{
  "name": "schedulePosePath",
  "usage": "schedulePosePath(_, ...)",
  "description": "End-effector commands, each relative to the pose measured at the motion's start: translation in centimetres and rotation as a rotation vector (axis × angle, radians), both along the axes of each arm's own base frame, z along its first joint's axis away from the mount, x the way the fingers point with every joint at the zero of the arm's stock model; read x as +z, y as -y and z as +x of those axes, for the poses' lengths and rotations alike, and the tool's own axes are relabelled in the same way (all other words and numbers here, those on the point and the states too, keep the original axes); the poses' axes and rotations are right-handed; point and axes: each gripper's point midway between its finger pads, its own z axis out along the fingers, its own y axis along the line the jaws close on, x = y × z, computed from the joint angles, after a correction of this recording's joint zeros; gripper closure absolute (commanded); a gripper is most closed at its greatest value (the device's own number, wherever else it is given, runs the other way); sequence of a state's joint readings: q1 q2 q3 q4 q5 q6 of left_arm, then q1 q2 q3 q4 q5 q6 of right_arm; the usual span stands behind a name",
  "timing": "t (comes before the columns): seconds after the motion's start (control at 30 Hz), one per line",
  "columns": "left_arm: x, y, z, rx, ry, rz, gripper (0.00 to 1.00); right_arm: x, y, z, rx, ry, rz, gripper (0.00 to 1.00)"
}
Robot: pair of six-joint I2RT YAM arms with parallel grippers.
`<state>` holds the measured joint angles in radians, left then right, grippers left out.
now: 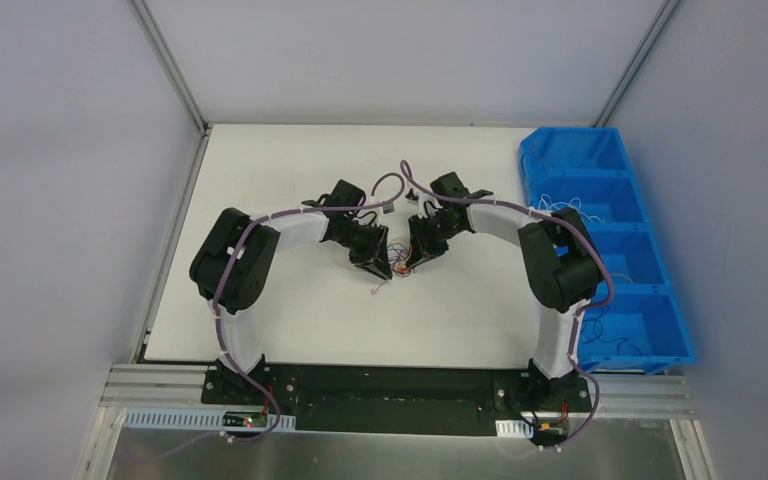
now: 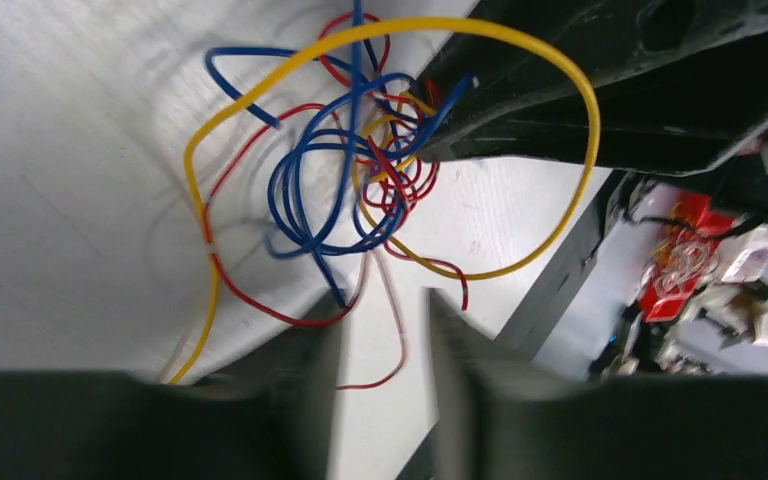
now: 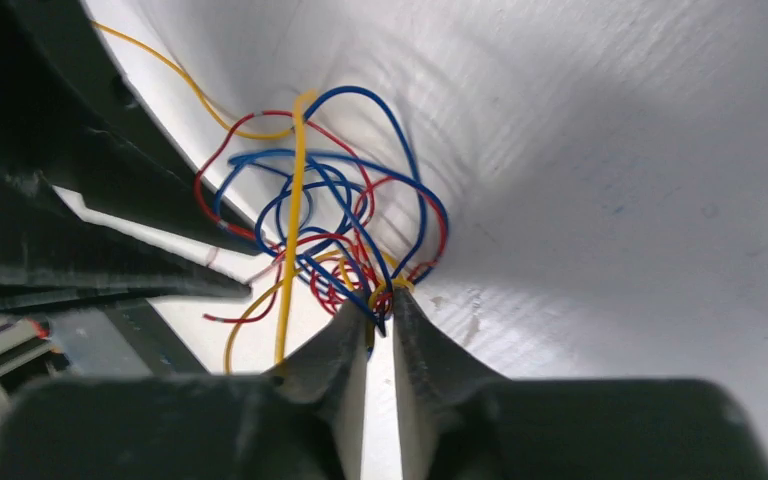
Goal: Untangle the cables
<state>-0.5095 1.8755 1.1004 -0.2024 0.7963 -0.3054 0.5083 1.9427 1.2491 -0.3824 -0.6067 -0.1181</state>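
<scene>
The cables [image 1: 398, 252] are a small clump of thin blue, red and yellow wires on the white table, between my two grippers. In the left wrist view the clump [image 2: 360, 180] lies just ahead of my left gripper [image 2: 380, 300]. Its jaws stand apart, and a loose red wire end runs through the gap without being held. In the right wrist view my right gripper [image 3: 380, 305] is shut on blue and yellow strands at the near edge of the clump [image 3: 330, 230]. In the top view the left gripper [image 1: 380, 265] and the right gripper [image 1: 412, 258] nearly meet.
A blue bin [image 1: 660, 270] with several compartments holding loose wires stands along the table's right edge. Grey walls with metal posts enclose the white table [image 1: 280, 170]. The arms' purple hoses arch above the clump [image 1: 390, 185].
</scene>
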Motion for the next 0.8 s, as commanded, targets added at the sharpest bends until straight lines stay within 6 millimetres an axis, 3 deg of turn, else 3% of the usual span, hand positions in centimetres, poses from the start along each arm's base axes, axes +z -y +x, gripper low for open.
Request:
schedulePosePath(0.0,1.0,-0.6,0.5,-0.019,0.065,0.032,0.93,0.9,0.5,1.4,-0.011,0.083,-0.049,0.91)
schedulePosePath(0.03,1.6,-1.2,0.1,-0.031,0.078,0.04,1.0,0.8,1.2,1.3,-0.007,0.089,-0.078,0.95)
schedulePosePath(0.17,5.8,-5.1,-0.4,0.021,0.171,0.034,1.0,1.0,4.4,0.9,-0.014,0.113,-0.164,1.0)
schedulePosePath(0.37,16.2,-14.1,4.2,0.272,0.481,0.019,1.0,1.2,9.2,-0.2,-0.055,0.082,-0.261,1.0)
schedulePosePath(0.5,23.4,-20.1,8.0,0.48,0.624,0.004,1.0,1.0,10.7,-1.7,-0.03,0.053,-0.29,1.0)
schedulePosePath(0.53,24.8,-20.7,8.4,0.5,0.636,-0.022,1.0,1.4,10.5,-1.9,-0.023,0.045,-0.265,1.0)
schedulePosePath(0.6,26.2,-19.7,8.1,0.444,0.63,-0.1,1.0,2.5,9.7,-2.2,-0.025,0.021,-0.19,1.0)
schedulePosePath(0.63,25.9,-18.6,7.6,0.412,0.601,-0.129,0.9,3.2,9.1,-2.4,-0.021,0.008,-0.156,1.0)
schedulePosePath(0.7,23.9,-16.0,6.1,0.332,0.544,-0.146,0.54,4.8,7.7,-2.2,-0.027,-0.016,-0.08,1.0)
schedulePosePath(0.77,20.8,-12.3,3.7,0.186,0.505,-0.136,0.38,6.0,6.5,-2.0,-0.046,-0.044,-0.023,1.0)
